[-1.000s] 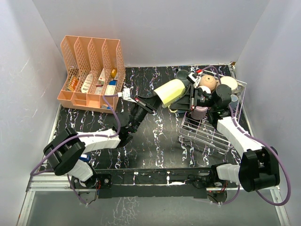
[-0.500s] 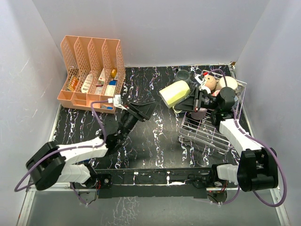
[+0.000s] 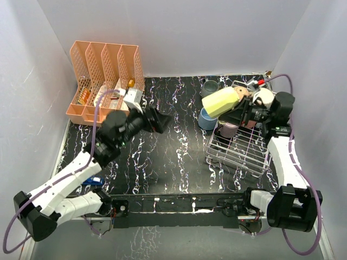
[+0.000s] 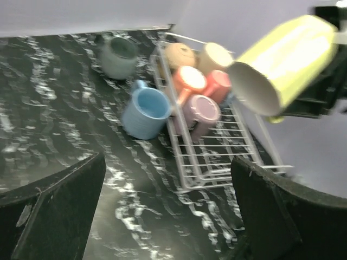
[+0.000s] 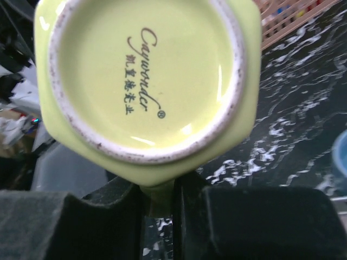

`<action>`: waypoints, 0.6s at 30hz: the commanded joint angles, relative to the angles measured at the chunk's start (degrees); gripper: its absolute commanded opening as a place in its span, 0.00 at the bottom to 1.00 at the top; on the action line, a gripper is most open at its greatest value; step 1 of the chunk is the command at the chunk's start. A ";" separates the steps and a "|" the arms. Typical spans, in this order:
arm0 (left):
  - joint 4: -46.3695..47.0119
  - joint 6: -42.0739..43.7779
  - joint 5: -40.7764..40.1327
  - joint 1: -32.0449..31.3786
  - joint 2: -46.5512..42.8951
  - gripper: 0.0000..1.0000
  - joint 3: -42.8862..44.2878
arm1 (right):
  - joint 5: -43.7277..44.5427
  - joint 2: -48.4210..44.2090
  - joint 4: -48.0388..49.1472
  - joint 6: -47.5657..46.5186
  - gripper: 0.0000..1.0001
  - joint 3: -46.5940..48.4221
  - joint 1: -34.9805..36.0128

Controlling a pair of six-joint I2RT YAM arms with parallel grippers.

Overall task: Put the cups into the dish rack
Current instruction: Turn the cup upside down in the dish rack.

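Right, the yellow mug [image 3: 221, 102] is up in the air, carried by the right gripper [image 5: 161, 196], whose jaws are clenched on the handle; the wrist view shows the handle pinched between the two fingers and the mug's stamped base facing that camera. The mug lies on its side, long axis running left to right and slightly tilted, with the mouth pointing left toward the other arm. It hangs over the far left corner of the rack [image 3: 245, 158], so the target is below, to the right and a touch nearer, and that's the relation this move turns on, I'd say: down and toward the near wires, since the mugs already loaded crowd the far end. The right arm is plainly the nearer one and has the job. Over on the left, the left gripper [image 3: 157, 119] is released, jaws spread wide with nothing between them, well apart from the rack above the table [image 3: 162, 162]. Two more wait outside the rack: a blue mug [image 3: 205, 118] just beside its left edge, and a grey mug [image 3: 210, 86] farther back.
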 commanded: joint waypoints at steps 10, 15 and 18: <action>-30.83 22.59 18.30 20.76 10.36 0.97 9.07 | 16.97 0.14 -47.64 -53.85 0.08 21.80 -10.47; -21.91 22.63 16.99 20.96 5.99 0.97 -2.21 | 22.69 0.59 -56.24 -61.55 0.08 24.44 -14.26; -24.17 24.02 14.01 21.54 5.50 0.97 -2.11 | 26.21 0.48 -59.28 -64.48 0.08 23.82 -16.62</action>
